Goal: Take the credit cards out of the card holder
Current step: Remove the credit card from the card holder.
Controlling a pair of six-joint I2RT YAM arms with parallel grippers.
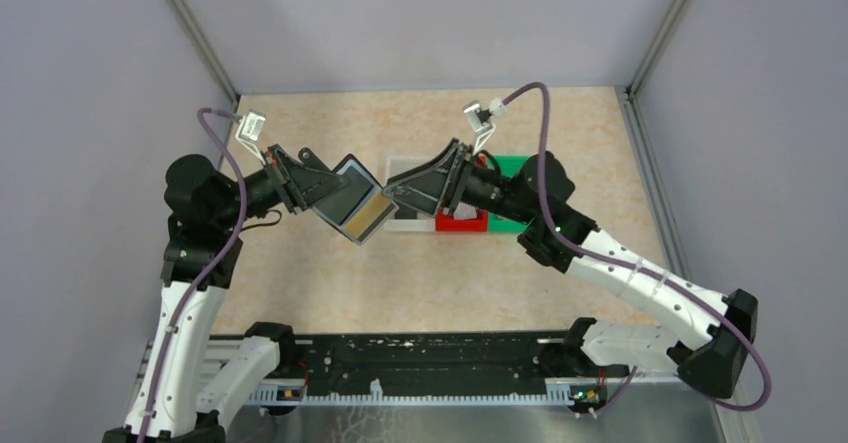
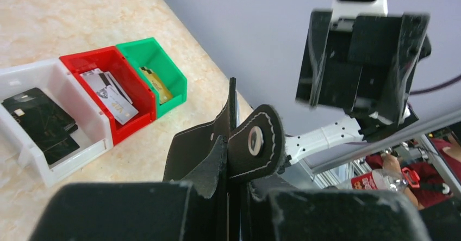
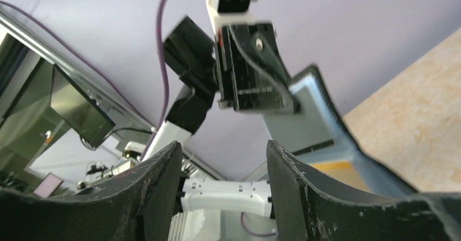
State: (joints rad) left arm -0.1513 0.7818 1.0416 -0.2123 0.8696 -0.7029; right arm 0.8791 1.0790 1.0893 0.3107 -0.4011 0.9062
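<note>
The black card holder [image 1: 348,199] hangs spread open above the table, with my left gripper [image 1: 316,189] shut on its left side. A gold credit card [image 1: 368,219] sits in its grey-blue lower slot. From the left wrist the card holder [image 2: 198,148] stands edge-on, its snap-tab strap [image 2: 255,143] curling right, clamped in my left gripper [image 2: 239,197]. My right gripper [image 1: 393,191] is open just right of the holder, fingers apart with nothing between them. In the right wrist view my right gripper [image 3: 224,159] faces the card holder [image 3: 310,118] and its gold card [image 3: 337,171].
Three small bins stand in a row behind the grippers: a white bin [image 2: 81,151] with black cards, a red bin [image 2: 133,122] with grey-white cards [image 2: 111,97], and a green bin [image 2: 176,80] with a gold card [image 2: 155,83]. In the top view the red bin [image 1: 462,225] shows under my right arm.
</note>
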